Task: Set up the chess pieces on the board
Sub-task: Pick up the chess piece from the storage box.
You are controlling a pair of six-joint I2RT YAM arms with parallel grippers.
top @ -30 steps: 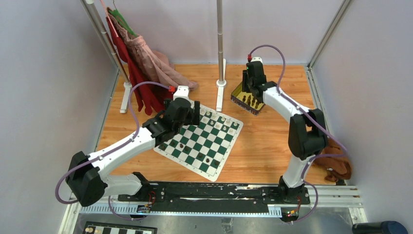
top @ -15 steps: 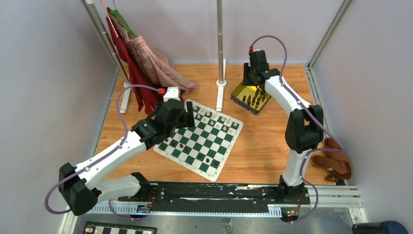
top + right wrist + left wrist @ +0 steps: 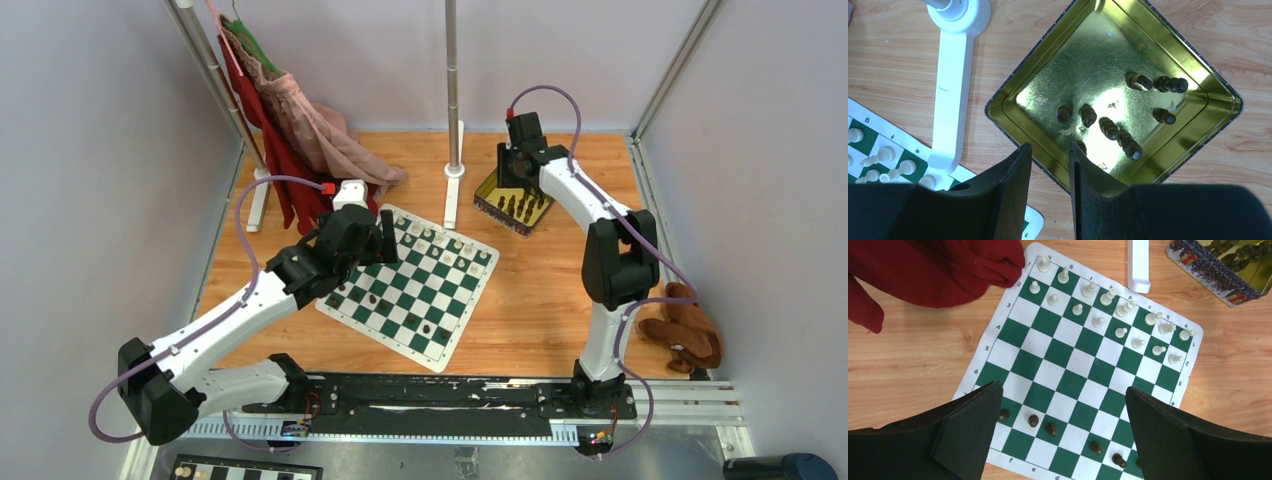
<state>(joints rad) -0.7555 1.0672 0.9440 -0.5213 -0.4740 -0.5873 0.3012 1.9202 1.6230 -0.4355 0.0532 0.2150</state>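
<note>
The green and white board (image 3: pixel 420 295) lies on the wooden table. Cream chess pieces (image 3: pixel 1098 320) fill its two far rows. Several dark pieces (image 3: pixel 1052 429) stand on the near rows. My left gripper (image 3: pixel 1063 390) hangs over the board's left half (image 3: pixel 385 235), wide open and empty. My right gripper (image 3: pixel 1049 146) hovers above the near-left rim of a yellow tin (image 3: pixel 1220 95), which holds several dark pieces (image 3: pixel 1108 127), all standing upright. Its jaws stand open with a narrow gap and nothing between them. In the top view this gripper (image 3: pixel 512 175) is over the tin (image 3: pixel 497 212).
A white stand foot (image 3: pixel 950 100) with its pole (image 3: pixel 452 100) sits between board and tin. Red clothing (image 3: pixel 923 270) touches the board's far-left corner. A brown plush toy (image 3: pixel 690 335) lies at the right. Metal frame posts stand at the back corners.
My left arm has drawn back to the left, its gripper still over the board's far-left part. My right gripper has shifted toward the back of the tin, jaws slightly narrower.
</note>
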